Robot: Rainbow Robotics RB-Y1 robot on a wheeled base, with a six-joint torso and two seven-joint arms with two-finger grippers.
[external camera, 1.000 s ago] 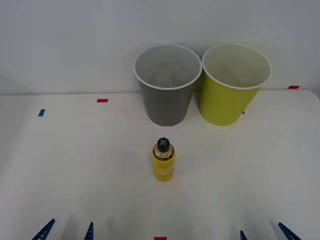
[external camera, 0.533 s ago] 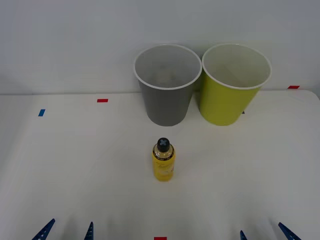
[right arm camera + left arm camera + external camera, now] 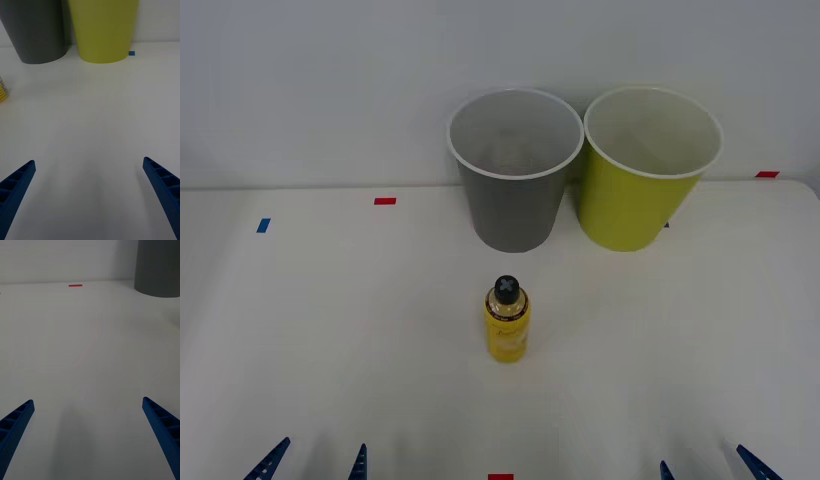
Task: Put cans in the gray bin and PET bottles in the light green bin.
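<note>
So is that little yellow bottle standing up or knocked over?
Standing up. The bottle rests on its base on the table, black cap on top.

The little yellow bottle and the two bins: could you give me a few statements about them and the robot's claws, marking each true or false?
1. The PET bottle stands upright on the table. True.
2. The PET bottle is already inside the light green bin. False: it stands on the table in front of the bins, nearer the gray bin.
3. The gray bin is on the robot's left of the light green bin. True.
4. The right gripper is shut on the bottle. False: it is open at the table's near edge and holds nothing.
5. The left gripper is open, away from the bottle. True.
</note>
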